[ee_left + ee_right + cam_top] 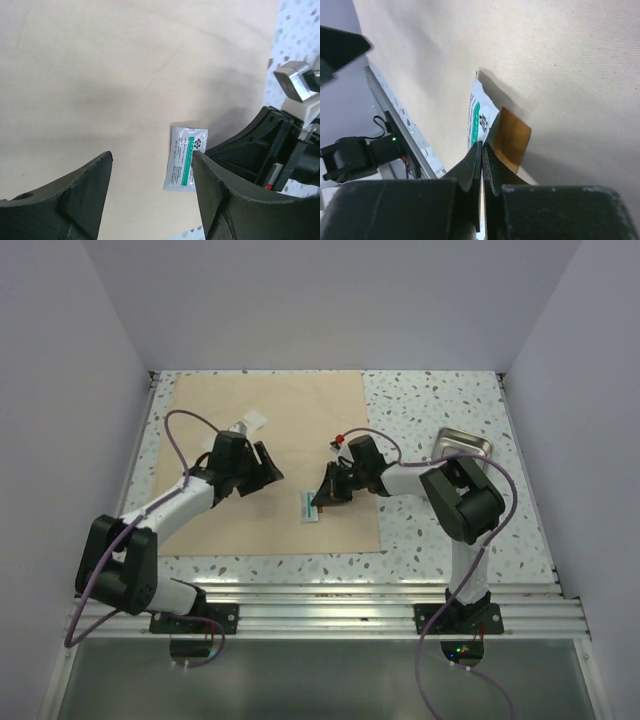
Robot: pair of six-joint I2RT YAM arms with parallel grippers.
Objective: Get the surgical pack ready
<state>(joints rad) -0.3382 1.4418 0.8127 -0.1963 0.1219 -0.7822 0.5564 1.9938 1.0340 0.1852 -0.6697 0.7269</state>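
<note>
The tan sheet (290, 410) lies flat on the speckled table. A small white packet with a green stripe (310, 508) lies near the sheet's front edge. It also shows in the left wrist view (184, 157) and the right wrist view (479, 119). My right gripper (319, 501) (482, 145) is shut, pinching the packet's edge low over the sheet. A small brown square (512, 137) sits beside the packet at the fingertips. My left gripper (268, 476) (151, 156) is open and empty, hovering over the sheet just left of the packet. The steel tray (468, 443) sits at the right, off the sheet. The scissors are not visible.
A white gauze piece (248, 424) lies on the sheet behind my left gripper. A small red-tipped part (341, 438) sits near the sheet's right edge, on my right wrist. Grey walls enclose the table on three sides. A metal rail (330, 600) runs along the near edge.
</note>
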